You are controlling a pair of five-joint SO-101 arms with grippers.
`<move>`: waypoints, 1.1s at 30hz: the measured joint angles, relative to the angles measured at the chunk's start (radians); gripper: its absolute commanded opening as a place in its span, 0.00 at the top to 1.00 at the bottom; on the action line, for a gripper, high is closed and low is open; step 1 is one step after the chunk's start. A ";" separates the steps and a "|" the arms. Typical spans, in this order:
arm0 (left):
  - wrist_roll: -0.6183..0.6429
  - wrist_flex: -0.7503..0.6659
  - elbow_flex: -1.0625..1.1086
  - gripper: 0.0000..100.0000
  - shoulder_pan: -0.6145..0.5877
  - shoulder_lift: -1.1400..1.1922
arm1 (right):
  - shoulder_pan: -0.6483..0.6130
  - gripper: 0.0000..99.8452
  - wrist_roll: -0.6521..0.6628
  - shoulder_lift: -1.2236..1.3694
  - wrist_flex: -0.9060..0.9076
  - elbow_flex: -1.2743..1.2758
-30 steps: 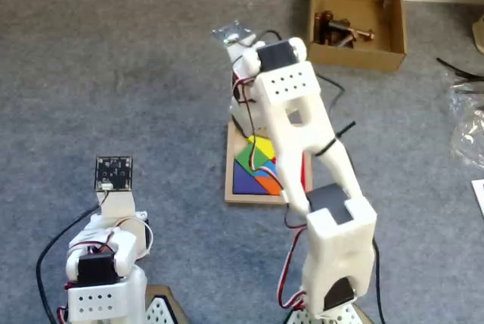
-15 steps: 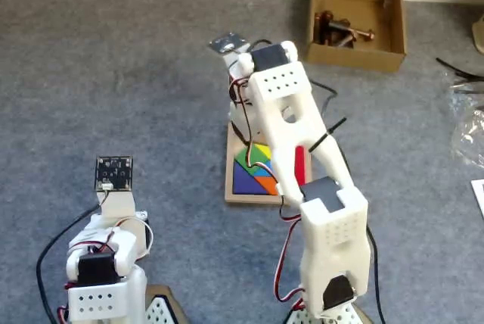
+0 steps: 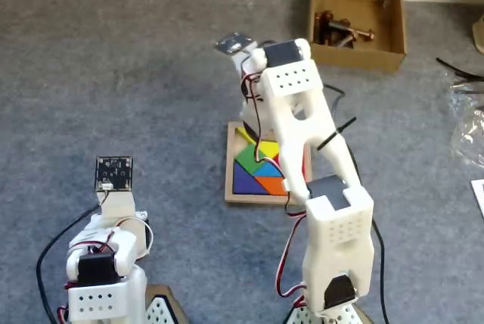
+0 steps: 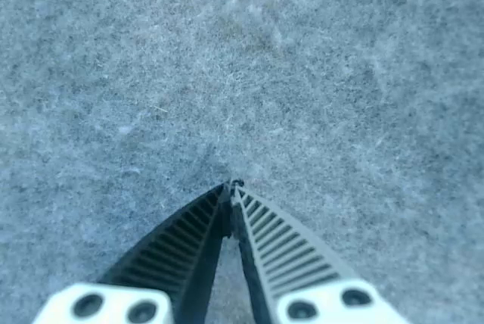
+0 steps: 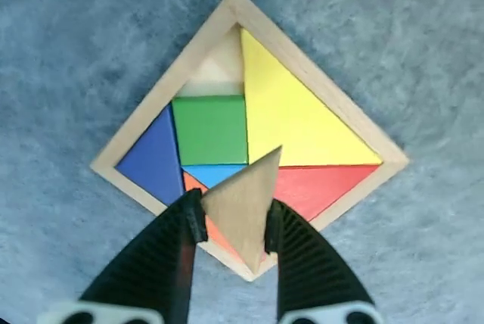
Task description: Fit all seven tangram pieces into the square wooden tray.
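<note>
Wooden triangle (image 5: 242, 203) pinched between right jaws, over corner of tray (image 5: 170, 83).

Wooden triangle (image 5: 243, 203) above nearly full tray (image 5: 321, 89)

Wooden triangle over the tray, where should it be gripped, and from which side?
Probably across its thin side edges, coming straight from above, as the right tool has it: the wooden triangle hangs flat, face up, so only the edges give opposing surfaces.
</note>
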 measured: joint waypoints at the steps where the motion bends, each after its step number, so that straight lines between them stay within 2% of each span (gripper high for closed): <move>1: 0.000 0.000 0.000 1.00 0.000 0.000 | 0.000 0.99 0.048 0.000 0.000 0.000; 9: 0.000 0.000 0.000 1.00 0.000 0.000 | 0.000 0.99 0.534 0.000 0.000 0.000; 15: 0.000 0.000 0.000 1.00 0.000 0.000 | -0.003 0.99 0.744 0.000 0.000 0.000; 22: 0.000 0.000 0.000 1.00 0.000 0.000 | -0.040 0.99 0.876 0.000 0.000 0.000; 33: 0.000 0.000 0.000 1.00 0.000 0.000 | -0.124 0.99 0.890 0.058 0.000 0.000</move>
